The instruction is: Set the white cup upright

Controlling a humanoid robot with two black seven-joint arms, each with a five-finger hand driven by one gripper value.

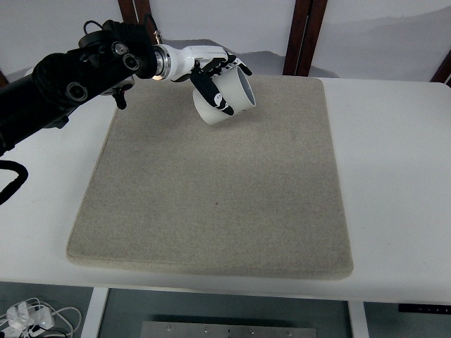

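Over far mat (211,190) | left hand (211,77) fingers wrapped round smooth cylindrical white cup (227,98) | tilted

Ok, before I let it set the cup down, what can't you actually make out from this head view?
- Far side and base of the white cup: turned away from the camera, partly covered by the left robot hand.
- Whether the cup has cleared the grey mat: one view from above, no way to judge height.
- Cup's inside bottom: in shadow.
- Left arm's upper part: cut off by the left edge.
- Right robot hand: outside the picture.
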